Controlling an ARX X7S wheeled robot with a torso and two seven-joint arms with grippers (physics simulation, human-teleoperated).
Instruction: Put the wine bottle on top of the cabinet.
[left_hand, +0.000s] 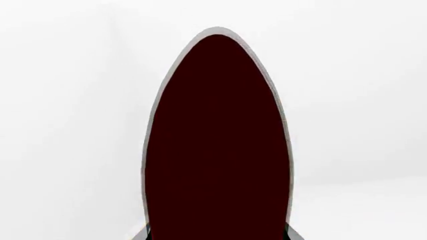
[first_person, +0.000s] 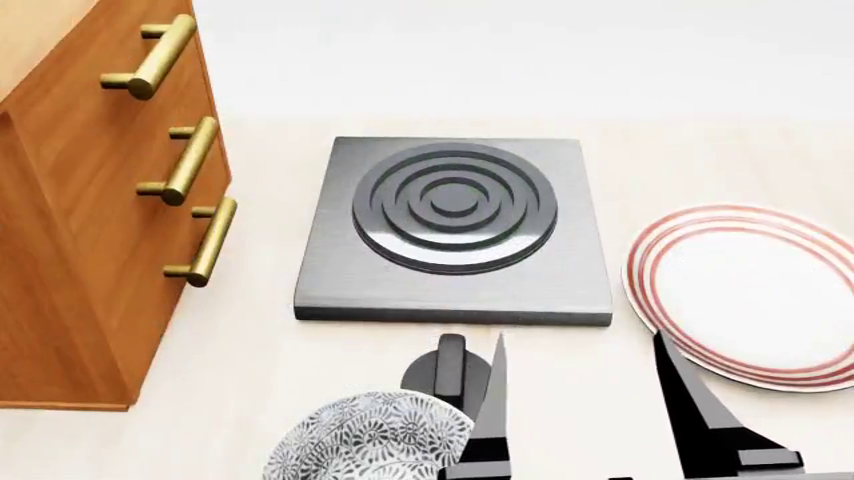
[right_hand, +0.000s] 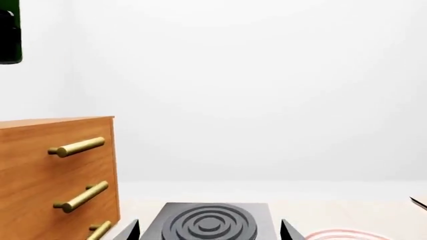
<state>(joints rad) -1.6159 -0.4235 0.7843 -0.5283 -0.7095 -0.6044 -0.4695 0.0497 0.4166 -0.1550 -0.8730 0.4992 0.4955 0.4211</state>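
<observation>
In the right wrist view, the lower end of the dark green wine bottle (right_hand: 9, 34) hangs in the air, well above the top of the orange-brown cabinet (right_hand: 47, 170) and apart from it. In the left wrist view a tall dark, grey-edged body, the wine bottle (left_hand: 217, 140), fills the whole span between the fingers (left_hand: 148, 233) of my left gripper (left_hand: 220, 236), which is shut on it. The cabinet (first_person: 80, 250) stands at the left in the head view, where the bottle is out of sight. My right gripper (first_person: 578, 345) (right_hand: 208, 226) is open and holds nothing.
A grey square burner plate (first_person: 454, 225) with raised rings lies in the middle. A white plate with red rings (first_person: 754, 295) sits to its right. A patterned bowl (first_person: 367, 440) is near the front edge, beside my right gripper. Brass bar handles (first_person: 194, 160) stick out from the cabinet.
</observation>
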